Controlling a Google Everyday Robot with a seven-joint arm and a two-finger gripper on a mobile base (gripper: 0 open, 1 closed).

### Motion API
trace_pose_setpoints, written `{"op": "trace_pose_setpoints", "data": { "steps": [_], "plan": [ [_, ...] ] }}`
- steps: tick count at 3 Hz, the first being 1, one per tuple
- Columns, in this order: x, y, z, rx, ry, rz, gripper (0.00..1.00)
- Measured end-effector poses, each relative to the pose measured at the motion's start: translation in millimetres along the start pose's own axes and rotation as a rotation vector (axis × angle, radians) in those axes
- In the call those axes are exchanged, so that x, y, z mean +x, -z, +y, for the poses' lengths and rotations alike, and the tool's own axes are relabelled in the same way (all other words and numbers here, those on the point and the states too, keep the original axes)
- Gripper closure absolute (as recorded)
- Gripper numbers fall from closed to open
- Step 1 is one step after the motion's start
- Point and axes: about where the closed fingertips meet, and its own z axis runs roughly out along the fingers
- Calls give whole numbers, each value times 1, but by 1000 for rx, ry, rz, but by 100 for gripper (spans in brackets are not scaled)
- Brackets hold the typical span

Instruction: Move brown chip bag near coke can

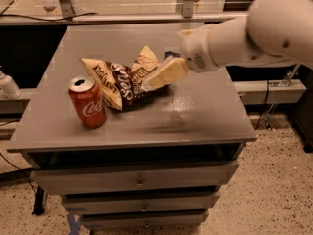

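Camera view: bag (122,80) lies crumpled on tabletop (205,116), just right of can (88,103), nearly touching. Claw (164,73) at bag's right edge; bag lies leftward of it, long axis left-right. Claw's grip: open, holding nothing.

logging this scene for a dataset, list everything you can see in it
brown chip bag: one, tan and dark brown, crumpled, mid table top, beside the can
coke can: one, red with silver top, upright, front left of table top
table: one, grey, drawers below
white object: one, left edge, off the table, cannot tell what
gripper: one, cream, at the bag's right edge
arm: one, white, reaching in from the right
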Motion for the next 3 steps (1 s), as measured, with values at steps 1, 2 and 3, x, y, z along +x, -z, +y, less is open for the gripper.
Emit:
{"op": "trace_pose_setpoints", "data": {
  "steps": [1, 2, 3],
  "plan": [
    [14, 81, -46, 157, 19, -88, 0],
    [31, 117, -57, 222, 31, -80, 0],
    [31, 116, -56, 221, 28, -80, 0]
  ]
}}
